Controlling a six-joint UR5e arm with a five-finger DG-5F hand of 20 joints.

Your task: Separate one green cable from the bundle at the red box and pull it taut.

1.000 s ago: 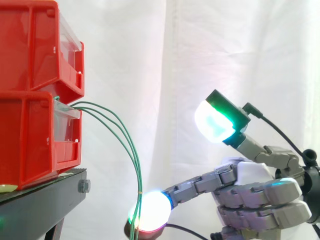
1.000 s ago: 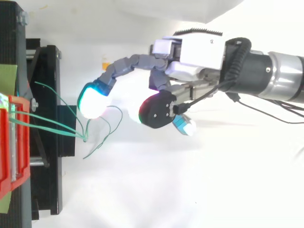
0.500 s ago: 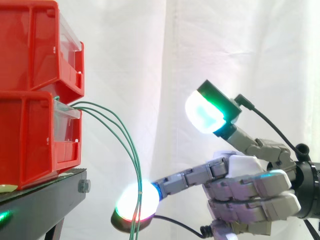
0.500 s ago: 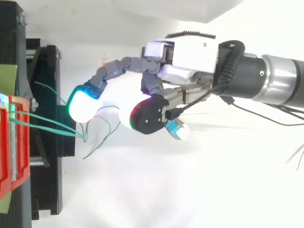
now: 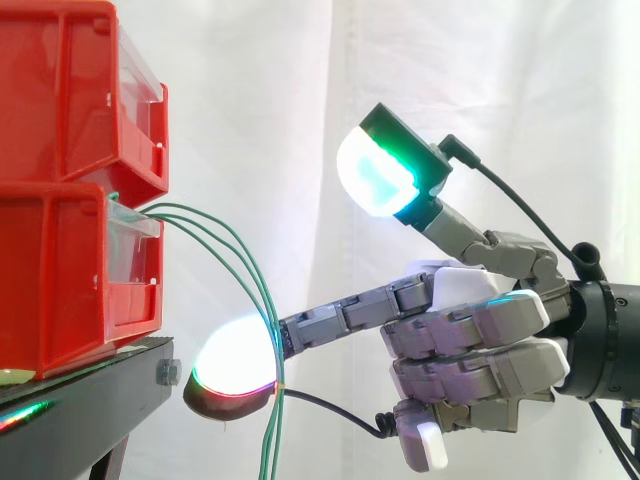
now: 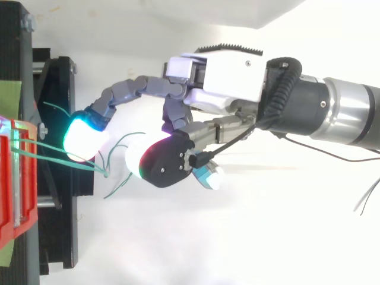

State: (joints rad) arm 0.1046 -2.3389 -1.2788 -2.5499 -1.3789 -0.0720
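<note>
One fingertip [image 5: 232, 352] of the hand [image 5: 470, 340] has neared the green cables [image 5: 248, 268]

Thin green cables [image 5: 272, 425] are seen emerging from the lower red box [image 5: 60, 280] front, arched outward and hung slack, bunched together lower down.
</note>
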